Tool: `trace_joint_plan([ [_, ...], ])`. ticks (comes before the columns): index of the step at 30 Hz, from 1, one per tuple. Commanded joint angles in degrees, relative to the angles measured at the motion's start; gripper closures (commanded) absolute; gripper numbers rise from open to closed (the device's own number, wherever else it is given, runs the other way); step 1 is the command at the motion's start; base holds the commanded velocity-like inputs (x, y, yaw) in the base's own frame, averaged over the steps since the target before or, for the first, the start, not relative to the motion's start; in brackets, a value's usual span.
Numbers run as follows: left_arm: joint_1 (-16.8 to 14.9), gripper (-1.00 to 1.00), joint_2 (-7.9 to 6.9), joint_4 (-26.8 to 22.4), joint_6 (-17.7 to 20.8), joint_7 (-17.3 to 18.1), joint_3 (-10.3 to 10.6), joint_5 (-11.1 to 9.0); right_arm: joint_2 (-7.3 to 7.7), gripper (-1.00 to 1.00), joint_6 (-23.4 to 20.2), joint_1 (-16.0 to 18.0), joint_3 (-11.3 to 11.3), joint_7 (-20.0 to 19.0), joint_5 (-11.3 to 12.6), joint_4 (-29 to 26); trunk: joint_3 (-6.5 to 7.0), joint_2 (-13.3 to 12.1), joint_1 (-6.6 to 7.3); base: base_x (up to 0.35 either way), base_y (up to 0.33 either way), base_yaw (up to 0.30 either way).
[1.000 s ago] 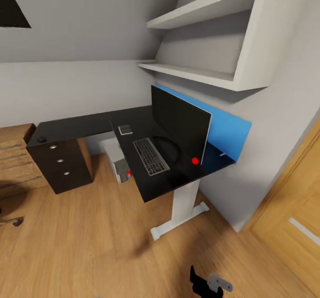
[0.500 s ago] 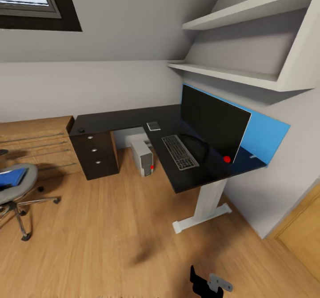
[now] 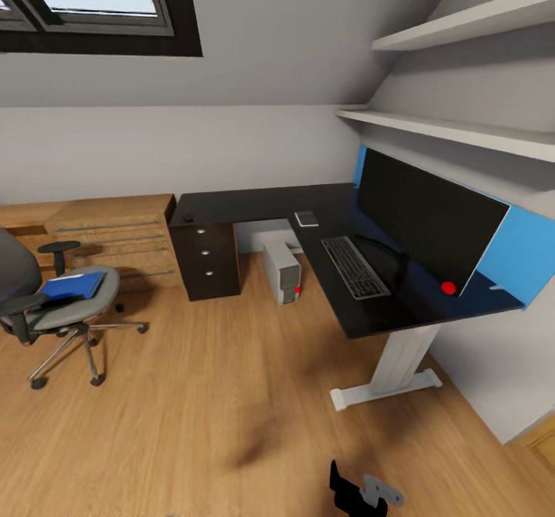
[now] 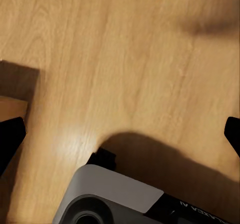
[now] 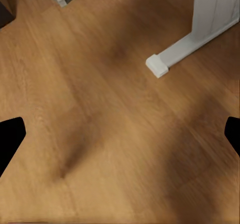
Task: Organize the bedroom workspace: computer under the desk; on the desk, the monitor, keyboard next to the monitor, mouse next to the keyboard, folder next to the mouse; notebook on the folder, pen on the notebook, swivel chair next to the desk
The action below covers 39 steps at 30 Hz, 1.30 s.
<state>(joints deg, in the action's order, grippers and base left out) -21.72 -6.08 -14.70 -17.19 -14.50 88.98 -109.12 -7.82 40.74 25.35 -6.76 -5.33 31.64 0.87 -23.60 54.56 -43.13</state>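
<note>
The folder [image 3: 72, 285] sits on the chair [image 3: 55, 301], well apart from the desk [image 3: 339, 216], where the keyboard [image 3: 354, 266] lies beside the monitor [image 3: 426, 220]. Both grippers [image 4: 120, 134] [image 5: 120, 134] hang over bare floor, jaws spread wide and empty. Main risk: the chair rolls away on its castors if nudged during the grab.

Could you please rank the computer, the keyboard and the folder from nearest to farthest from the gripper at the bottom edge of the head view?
From the gripper:
1. keyboard, on the desk, straight ahead.
2. computer, under the desk, clearly farther than the keyboard.
3. folder, on the swivel chair, far left.
</note>
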Motion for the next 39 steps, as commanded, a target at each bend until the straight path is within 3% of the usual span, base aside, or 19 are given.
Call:
trace_joint_plan([
  [1,-0.07,-1.00,-0.07,-0.24,-0.30,-0.45,0.47,-0.31,0.00,-1.00,0.22,0.05,-0.36,-0.38,0.62,0.09,-0.06,0.05,-0.01,-0.001,0.008,0.285],
  [22,-0.07,-1.00,-0.06,-0.24,-0.35,-0.39,0.49,-0.31,0.07,-1.00,0.14,0.05,-0.27,-0.38,0.62,0.09,-0.06,0.05,-0.01,0.007,0.003,0.286],
  [39,-0.01,-1.00,-0.07,-0.24,-0.39,-0.36,0.49,-0.22,0.25,-1.00,0.02,0.05,-0.21,-0.38,0.62,0.09,-0.06,0.05,-0.01,0.260,0.114,0.284],
])
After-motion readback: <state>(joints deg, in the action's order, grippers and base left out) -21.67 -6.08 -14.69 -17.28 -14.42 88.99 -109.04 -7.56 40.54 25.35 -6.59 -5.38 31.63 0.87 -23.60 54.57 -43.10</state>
